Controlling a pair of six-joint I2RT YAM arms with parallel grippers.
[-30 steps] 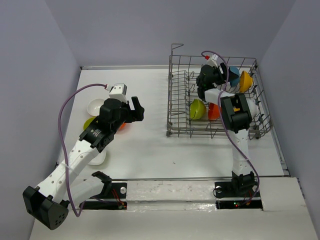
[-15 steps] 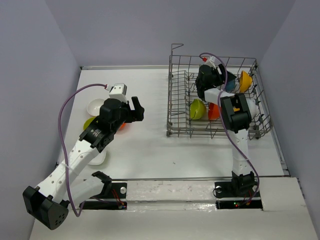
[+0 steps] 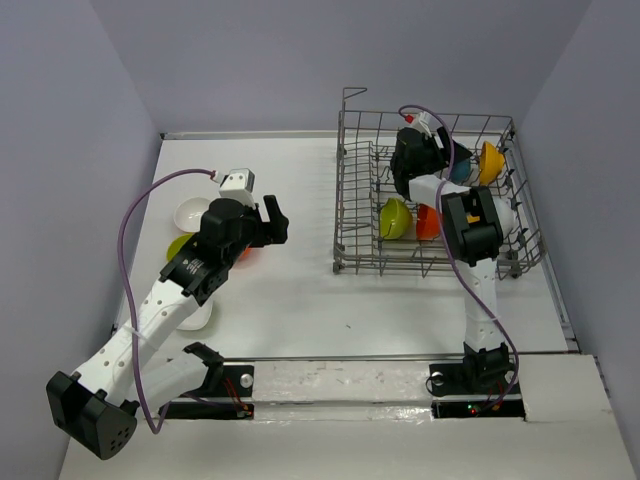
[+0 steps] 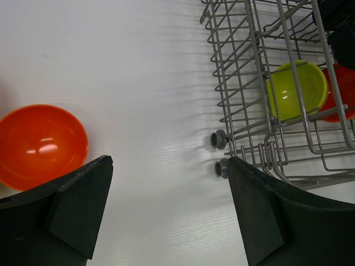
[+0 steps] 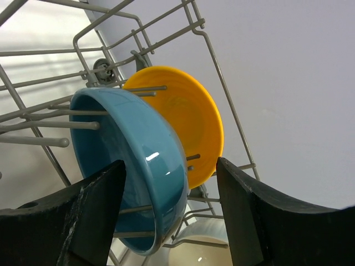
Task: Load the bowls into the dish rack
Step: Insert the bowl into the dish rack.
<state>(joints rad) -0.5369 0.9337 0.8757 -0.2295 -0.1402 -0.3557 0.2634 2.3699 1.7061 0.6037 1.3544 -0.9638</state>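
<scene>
My views are bright and evenly lit from above, with small white glare spots on the orange bowl and blue bowl, faint soft shadows beside the rack on the table, and mostly sharp focus.

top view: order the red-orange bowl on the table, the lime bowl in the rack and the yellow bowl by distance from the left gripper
From the left gripper:
1. red-orange bowl, on the table, just left of it
2. lime bowl, to its right in the dish rack
3. yellow bowl, far right end of the rack
</scene>
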